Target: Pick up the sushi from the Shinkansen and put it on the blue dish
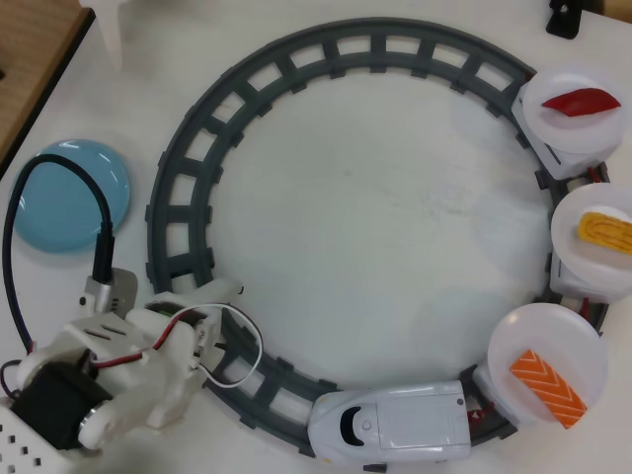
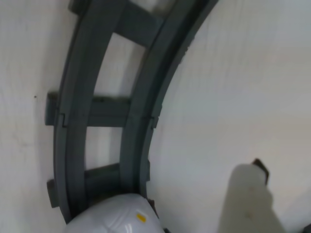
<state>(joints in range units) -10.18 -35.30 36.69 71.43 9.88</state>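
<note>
The orange salmon sushi [image 1: 548,384] lies on a round white plate [image 1: 513,346], on the first car behind the white Shinkansen [image 1: 395,423], at the lower right of the overhead view. The train's nose points left along the grey track [image 1: 183,158] and shows at the bottom of the wrist view [image 2: 114,217]. The blue dish [image 1: 69,197] is empty at the far left, outside the track. My gripper [image 1: 229,296] hangs over the lower-left curve of the track, left of the train, and holds nothing. The wrist view shows one pale blurred finger [image 2: 248,199]. I cannot tell how the jaws stand.
Two more plates ride behind the first, one with a yellow egg piece [image 1: 604,232] and one with a dark red tuna piece [image 1: 581,101]. A black cable [image 1: 59,178] arcs over the blue dish. A wooden surface [image 1: 30,59] lies at the top left.
</note>
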